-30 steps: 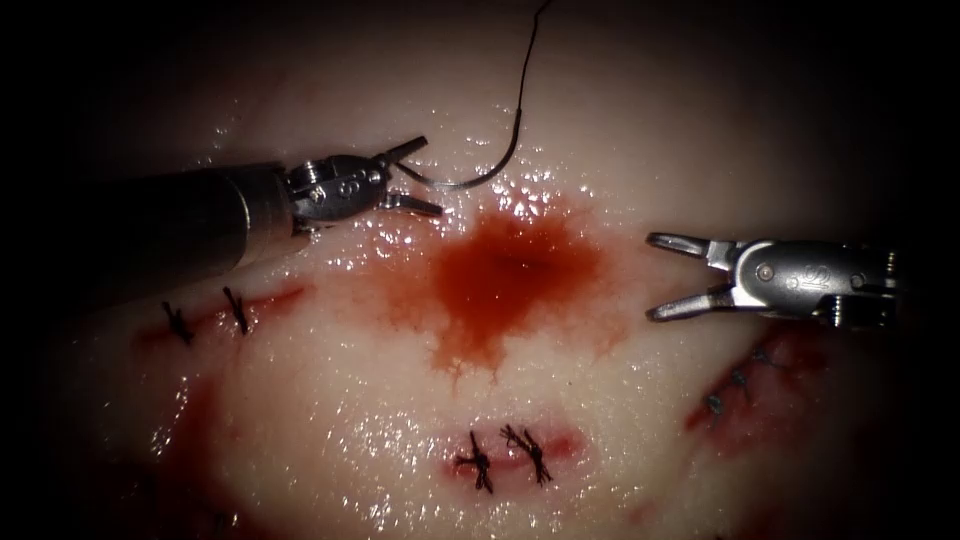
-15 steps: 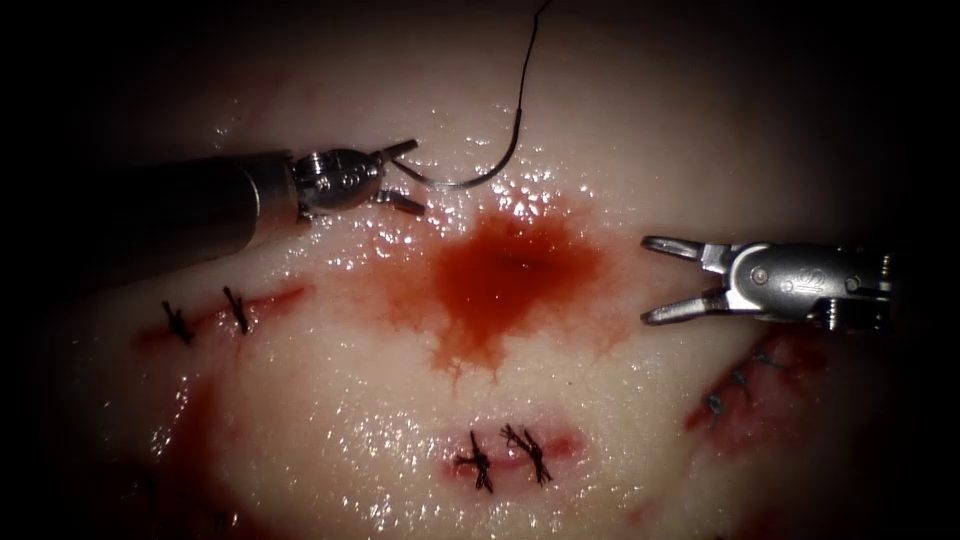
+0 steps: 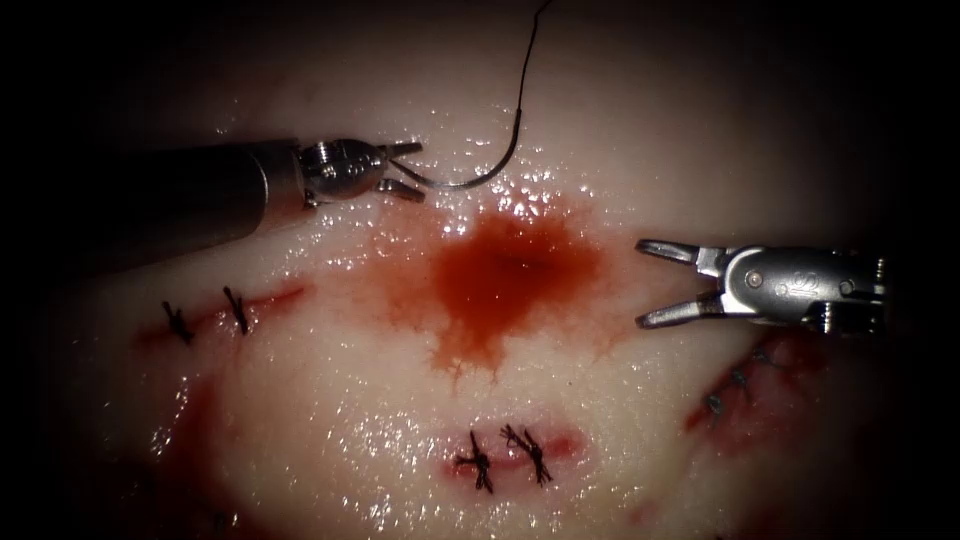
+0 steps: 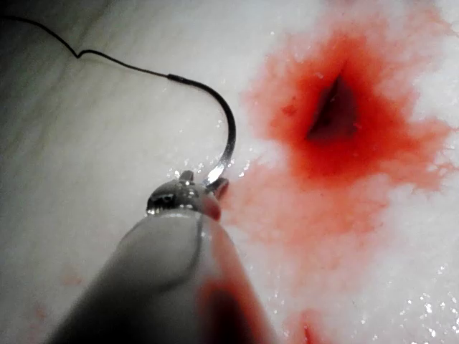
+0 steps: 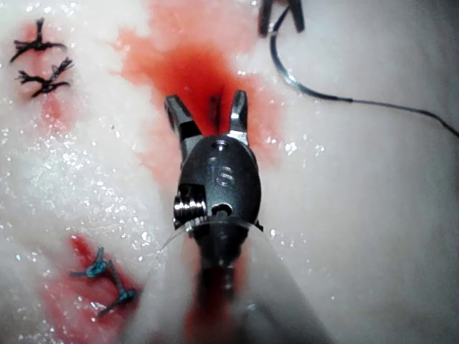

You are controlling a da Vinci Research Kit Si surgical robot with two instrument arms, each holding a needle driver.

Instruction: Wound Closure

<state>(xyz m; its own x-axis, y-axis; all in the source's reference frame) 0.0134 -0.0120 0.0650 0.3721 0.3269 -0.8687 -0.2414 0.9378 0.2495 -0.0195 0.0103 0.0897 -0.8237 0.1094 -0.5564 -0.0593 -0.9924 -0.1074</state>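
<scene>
- Two jaws of your left end effector [image 3: 405,168], upper left of frame, stand open around the thin curved steel needle [image 3: 470,180] near its tip, not yet gripping it as it lies on the tissue.
- Your right end effector [image 3: 665,284] gapes empty right of the red-stained cut [image 3: 505,265], seemingly ready to receive.

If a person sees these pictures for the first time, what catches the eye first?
First, the red fluid pooled around the open cut at the tissue's centre. Next, the curved needle lying above it, its tip end at the left pincer, thread trailing upward. The right pincer gapes, holding nothing, right of the cut.
</scene>
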